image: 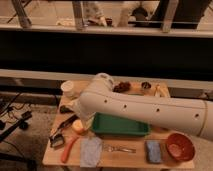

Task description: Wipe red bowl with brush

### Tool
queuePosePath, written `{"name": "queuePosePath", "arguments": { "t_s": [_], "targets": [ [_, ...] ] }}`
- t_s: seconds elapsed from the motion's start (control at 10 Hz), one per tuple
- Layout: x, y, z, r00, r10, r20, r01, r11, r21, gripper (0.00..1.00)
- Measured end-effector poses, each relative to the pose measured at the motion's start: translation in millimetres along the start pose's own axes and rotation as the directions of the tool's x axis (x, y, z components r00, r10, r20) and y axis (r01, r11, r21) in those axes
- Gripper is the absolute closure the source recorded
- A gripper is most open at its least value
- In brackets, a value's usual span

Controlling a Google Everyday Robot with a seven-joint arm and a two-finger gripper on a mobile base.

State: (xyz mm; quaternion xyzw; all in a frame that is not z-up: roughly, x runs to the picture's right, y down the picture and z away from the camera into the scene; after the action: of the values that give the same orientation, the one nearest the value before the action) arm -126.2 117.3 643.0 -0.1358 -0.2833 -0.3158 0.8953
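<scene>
The red bowl (179,146) sits at the table's front right corner, orange-red with a paler centre. The brush (62,132) lies at the front left, its black handle slanting up toward the right and its wider head lower left. My white arm (145,109) reaches across the table from the right. Its gripper (74,111) is at the arm's left end, over the table's left side, high above the upper end of the brush handle and far from the bowl.
A green tray (120,131) lies mid-table, partly under the arm. An orange stick (68,149), grey cloth (91,150), fork (120,148) and blue sponge (153,151) line the front edge. A white cup (67,89), black block (64,108) and maroon bunch of grapes stand behind.
</scene>
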Motion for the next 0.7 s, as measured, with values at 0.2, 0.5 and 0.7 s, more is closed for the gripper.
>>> {"name": "queuePosePath", "arguments": {
  "t_s": [0.2, 0.5, 0.7],
  "targets": [
    [3.9, 2.5, 7.8, 1.000, 0.016, -0.014, -0.016, 1.000, -0.001, 0.20],
    [2.0, -11.2, 30.8, 1.000, 0.009, 0.003, -0.009, 1.000, -0.008, 0.20],
    [6.4, -16.2, 40.4, 1.000, 0.007, 0.010, -0.007, 1.000, -0.010, 0.20]
  ]
}}
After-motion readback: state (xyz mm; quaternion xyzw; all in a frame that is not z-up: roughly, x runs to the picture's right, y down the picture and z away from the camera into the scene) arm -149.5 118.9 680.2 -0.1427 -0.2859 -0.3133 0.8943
